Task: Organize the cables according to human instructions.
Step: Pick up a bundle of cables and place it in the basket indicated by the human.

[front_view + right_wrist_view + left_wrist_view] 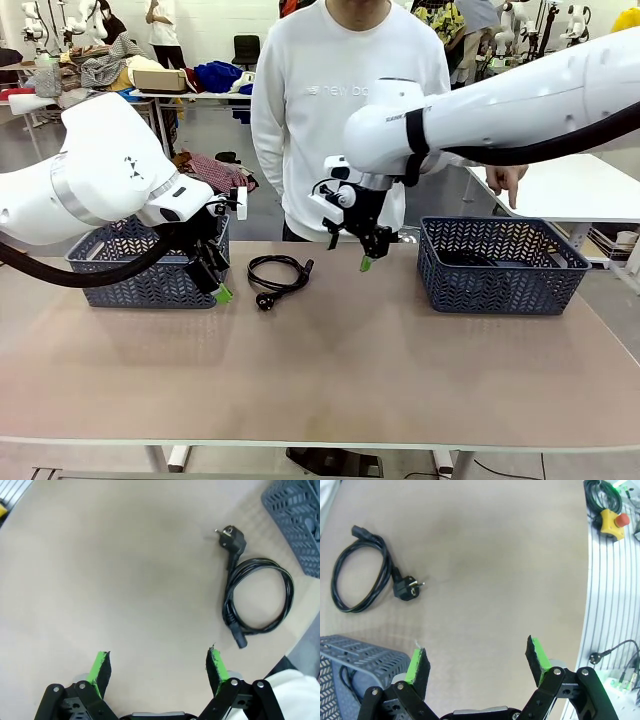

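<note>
One thin black power cable wound in a loose coil lies flat on the tan bench, with its chunky round plug turned out from the loop and its small block connector at the other end. It sits on open surface between the two arms, which looks like a place where either could reach it once the person says where it belongs.

The left jaws hang well open over bare bench and hold nothing; the coil lies ahead of them and off to one side, well apart. The right jaws are likewise spread wide and empty, and the coil lies ahead and to the side of them, near the bench edge on the person's side.

A dark blue perforated plastic basket stands just beside the left jaws, with a black cord visible inside it in the left wrist view. A second basket of the same kind stands well beyond the right jaws. The person's hand points down toward that basket, probably as an instruction. Nothing lies between either pair of jaws and the coil.
</note>
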Controlling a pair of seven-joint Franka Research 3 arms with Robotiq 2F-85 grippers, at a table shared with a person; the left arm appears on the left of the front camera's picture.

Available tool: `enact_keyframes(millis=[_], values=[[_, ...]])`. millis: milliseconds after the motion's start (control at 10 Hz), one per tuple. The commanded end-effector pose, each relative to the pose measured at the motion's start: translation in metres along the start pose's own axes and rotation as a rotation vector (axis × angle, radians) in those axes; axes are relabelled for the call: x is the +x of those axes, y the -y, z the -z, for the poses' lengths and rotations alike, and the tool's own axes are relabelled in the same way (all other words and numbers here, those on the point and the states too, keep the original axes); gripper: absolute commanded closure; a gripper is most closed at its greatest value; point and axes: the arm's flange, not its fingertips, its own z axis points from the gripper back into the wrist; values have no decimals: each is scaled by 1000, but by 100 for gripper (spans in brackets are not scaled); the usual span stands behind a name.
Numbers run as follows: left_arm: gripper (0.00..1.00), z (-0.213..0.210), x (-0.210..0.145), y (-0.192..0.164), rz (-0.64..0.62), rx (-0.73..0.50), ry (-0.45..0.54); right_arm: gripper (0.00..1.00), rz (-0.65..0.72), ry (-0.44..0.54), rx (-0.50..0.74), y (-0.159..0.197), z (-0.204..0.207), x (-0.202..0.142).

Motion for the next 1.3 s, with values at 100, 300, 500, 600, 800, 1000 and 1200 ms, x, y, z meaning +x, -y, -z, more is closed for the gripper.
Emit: enact_keyframes(millis=[100,300,500,600,800,1000,1200], values=[[0,-1,-2,0,-13,6,10,0,-103,-35,-1,36,22,6],[0,-1,-2,0,-13,6,10,0,-135,-54,21,55,35,11],[0,-1,-2,0,-13,6,10,0,-163,-62,45,74,43,18],[0,-1,-2,0,-13,6,10,0,-173,-68,56,81,46,20],[0,-1,-2,0,-13,6,10,0,-191,-63,74,93,53,21],[0,-1,-2,0,-13,6,10,0,-193,-61,94,101,59,24],[0,-1,-2,0,-13,6,10,0,-163,-44,73,86,64,25]])
